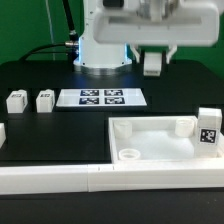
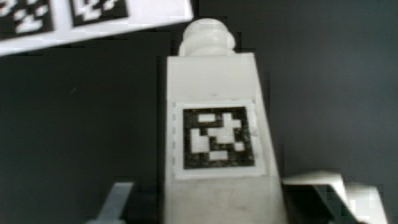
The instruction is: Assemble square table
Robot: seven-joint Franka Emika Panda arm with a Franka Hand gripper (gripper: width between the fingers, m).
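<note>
The square table top point(image 1: 160, 148) lies at the exterior view's right, rim up, with round sockets in its corners. A tagged white leg point(image 1: 208, 128) stands upright at its right edge. Two loose legs point(image 1: 17, 100) point(image 1: 45, 100) lie at the left, and part of another white piece point(image 1: 2, 133) shows at the left edge. High above the table's back, my gripper point(image 1: 152, 60) is shut on a further white leg. In the wrist view that leg point(image 2: 219, 100) runs lengthwise between the two fingers point(image 2: 125, 200), tag facing the camera, with my gripper point(image 2: 222, 198) closed on its sides.
The marker board point(image 1: 100, 97) lies flat behind the table top; its corner also shows in the wrist view point(image 2: 71, 20). A long white border bar point(image 1: 90, 182) runs along the front. The arm's base point(image 1: 100, 50) stands at the back.
</note>
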